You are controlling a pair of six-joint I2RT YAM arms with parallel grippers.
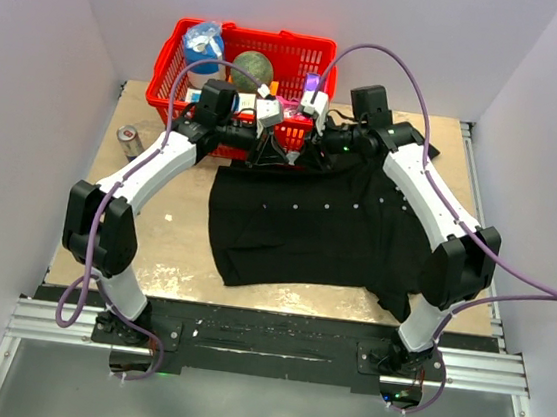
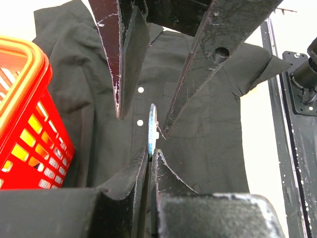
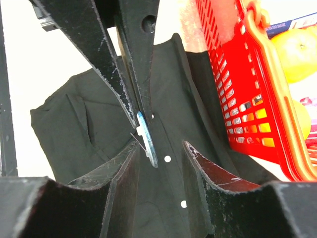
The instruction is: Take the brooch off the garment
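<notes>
Where the two sets of jaws meet, the brooch (image 2: 151,130) stands on its thin edge, a small silvery disc seen from the side. The left jaws are pressed together on its rim and hold it. The right jaws are spread apart, with one tip on each side of the brooch. They come at it from the side across from the left jaws. One tip of the right jaws is very close to the brooch (image 3: 147,136), but I cannot tell if it touches. A thin pin sticks out of the brooch near that tip. The pin is out of the cloth.

The garment (image 1: 317,223) is a black shirt with short sleeves. It lies spread out on the worktop (image 1: 182,258), below the jaws and past them. From the left jaws, the collar is at the far end of the garment (image 2: 208,109). Little white buttons (image 2: 140,90) show on the cloth just behind the brooch.

A red basket (image 1: 179,66) sits close to both sets of jaws, on the side away from the arm bases. Its wall (image 2: 29,99) is just beside the shirt. A green ball (image 1: 254,68) lies inside it, and something round and orange (image 3: 292,47) too.

A small can (image 1: 128,138) lies on the worktop, out past the left arm and well apart from the jaws.
</notes>
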